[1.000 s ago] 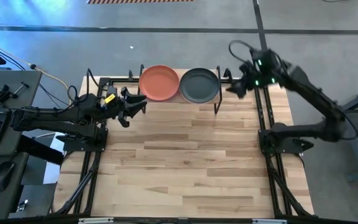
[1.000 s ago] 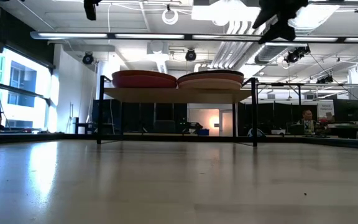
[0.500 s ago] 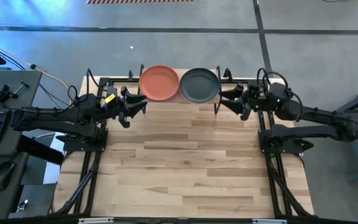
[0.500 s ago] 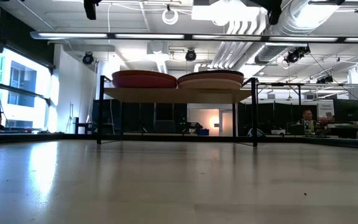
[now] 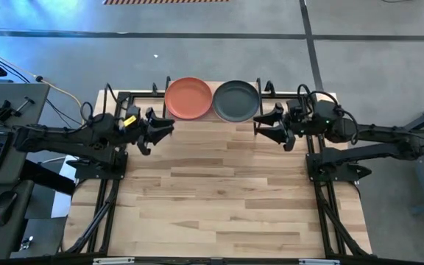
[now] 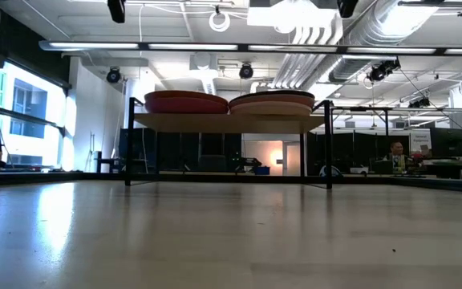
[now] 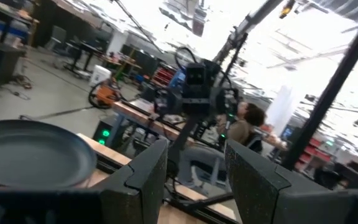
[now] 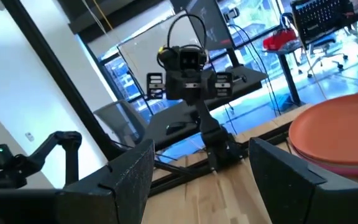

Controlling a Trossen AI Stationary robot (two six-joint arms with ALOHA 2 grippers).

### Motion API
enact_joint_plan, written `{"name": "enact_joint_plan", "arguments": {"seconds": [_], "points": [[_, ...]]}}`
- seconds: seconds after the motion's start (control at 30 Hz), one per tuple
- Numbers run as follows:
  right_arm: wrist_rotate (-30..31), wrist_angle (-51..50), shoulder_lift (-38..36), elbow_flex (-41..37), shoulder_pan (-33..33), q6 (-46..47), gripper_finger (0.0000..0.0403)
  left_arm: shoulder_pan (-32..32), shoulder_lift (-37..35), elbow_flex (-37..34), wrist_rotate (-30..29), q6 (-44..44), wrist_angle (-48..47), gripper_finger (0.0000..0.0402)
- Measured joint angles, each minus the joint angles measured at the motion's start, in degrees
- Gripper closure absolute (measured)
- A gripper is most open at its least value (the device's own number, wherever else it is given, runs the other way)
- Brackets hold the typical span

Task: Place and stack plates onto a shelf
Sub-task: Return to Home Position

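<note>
The right arm has come up and pulled back. The right pincer is now just beside the shelf, spread wide and holding nothing. The left pincer waits at the shelf's other side, spread wide too. The shelf stands at the far edge of the counter with two stacks on it. The orange plate tops one and the black plate tops the other.

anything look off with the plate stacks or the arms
Nothing stands out. Two level stacks sit side by side on the shelf, orange plate topping one, black plate the other. Left gripper and right gripper are open, empty.
</note>
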Motion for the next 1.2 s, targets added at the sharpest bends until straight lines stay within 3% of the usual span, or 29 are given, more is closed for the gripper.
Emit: {"name": "enact_joint_plan", "arguments": {"seconds": [0.23, 0.43, 0.6, 0.97, 1.2], "points": [[0.02, -2.56, -0.05, 1.33, 0.0, -2.81, 0.016, -5.6, 0.0, 0.0, -2.59, 4.06, -0.45, 0.025], [0.0, -2.53, 0.04, 1.33, -0.02, -2.99, 0.016, -6.07, -0.39, 0.0, -2.71, 5.34, 0.58, 0.025], [0.0, -2.53, 0.04, 1.33, -0.02, -2.58, 0.016, -4.97, -0.37, 0.0, -1.97, 5.52, 0.52, 0.025], [0.25, -2.53, 0.04, 1.33, -0.02, -4.44, 0.016, 1.02, -2.38, 0.0, 5.53, 7.57, -0.48, 0.025], [0.31, -2.53, 0.04, 1.33, -0.02, -2.92, 0.016, 1.95, -9.73, 0.0, 1.37, 6.85, -11.83, 0.025]]}}
